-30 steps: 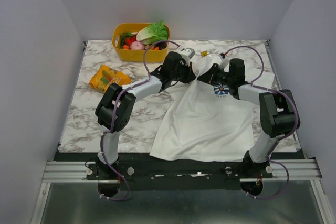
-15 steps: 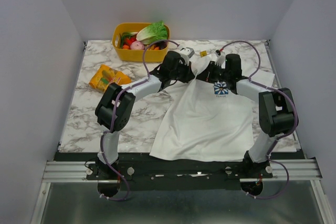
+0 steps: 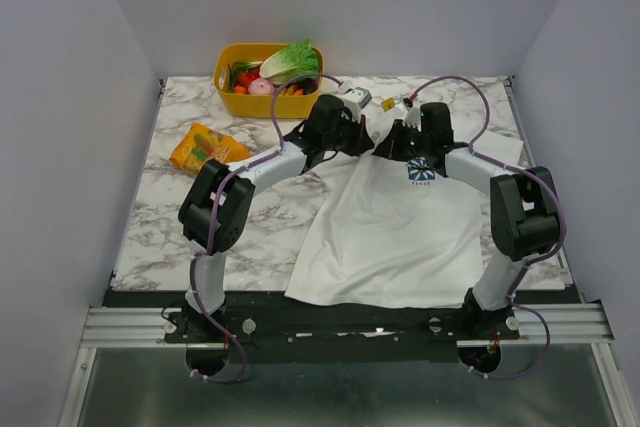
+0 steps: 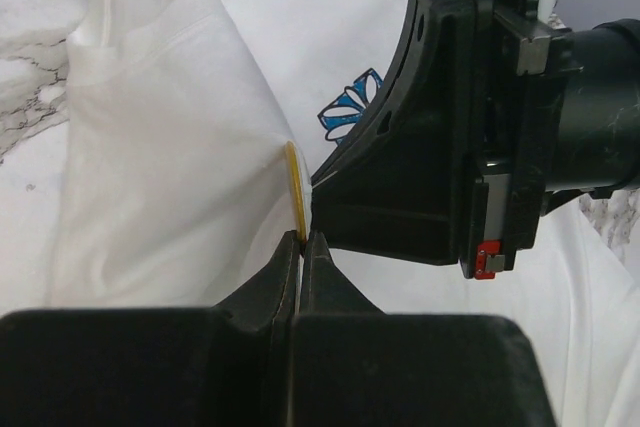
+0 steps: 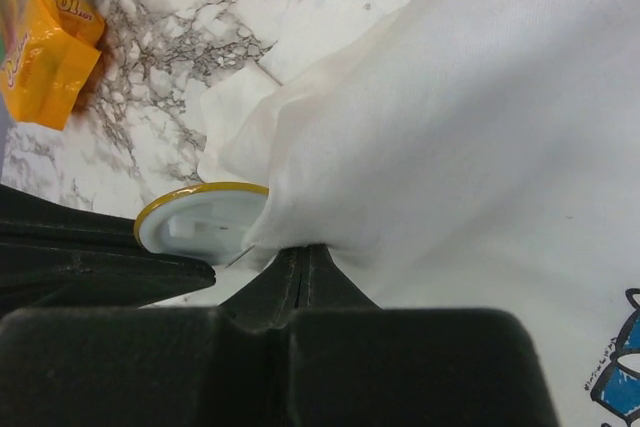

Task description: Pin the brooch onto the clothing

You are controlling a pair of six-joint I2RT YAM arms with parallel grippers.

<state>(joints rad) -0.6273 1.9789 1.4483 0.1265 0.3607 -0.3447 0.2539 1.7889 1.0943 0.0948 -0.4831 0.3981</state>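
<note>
the t-shirt [image 5: 450, 97] was matt white knit cloth. the brooch [image 5: 195, 227] looked like smooth plastic, gold-rimmed. at ten o'clock of it, the snack packet [image 5: 45, 47] shone glossy orange.

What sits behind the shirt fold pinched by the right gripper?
The brooch, yellow-rimmed with a pale face, pokes out from behind the T-shirt fold that the right gripper pinches. Cloth covers part of it, so whether a pin pierces the fabric cannot be seen.
</note>
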